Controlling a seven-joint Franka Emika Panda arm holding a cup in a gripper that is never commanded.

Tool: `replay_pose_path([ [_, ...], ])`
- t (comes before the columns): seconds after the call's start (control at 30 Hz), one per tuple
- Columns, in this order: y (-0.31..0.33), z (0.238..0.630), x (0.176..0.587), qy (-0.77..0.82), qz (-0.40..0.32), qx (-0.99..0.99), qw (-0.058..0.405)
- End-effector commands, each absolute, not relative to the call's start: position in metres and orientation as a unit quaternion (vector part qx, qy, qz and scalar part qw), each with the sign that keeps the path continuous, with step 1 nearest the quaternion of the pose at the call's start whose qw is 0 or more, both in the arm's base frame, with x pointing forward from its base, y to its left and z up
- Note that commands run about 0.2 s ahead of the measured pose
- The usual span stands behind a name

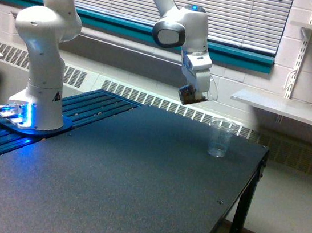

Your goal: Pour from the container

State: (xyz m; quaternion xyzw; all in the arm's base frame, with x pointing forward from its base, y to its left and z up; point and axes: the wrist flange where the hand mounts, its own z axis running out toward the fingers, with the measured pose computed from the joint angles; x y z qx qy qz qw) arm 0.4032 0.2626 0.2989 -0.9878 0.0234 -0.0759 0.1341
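The container (191,95) is a small, stubby clear cup with brown bits showing through its wall. It hangs in the air, clamped in the gripper (194,94), well above the tabletop (108,173) and over its far edge. It is tilted, not upright; which way its mouth faces cannot be told, as the cup is small and partly hidden by the gripper. It sits above and toward the exterior view's left of the taller clear cup (220,138), apart from it. That taller cup stands upright near the tabletop's far right corner.
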Motion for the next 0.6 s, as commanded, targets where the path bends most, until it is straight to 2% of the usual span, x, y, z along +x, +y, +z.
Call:
replay_pose_path([
  [0.03,0.274,0.299,0.402,0.033,-0.083,-0.986,0.142],
  [0.6,0.263,0.306,0.404,0.063,-0.120,-0.980,0.148],
])
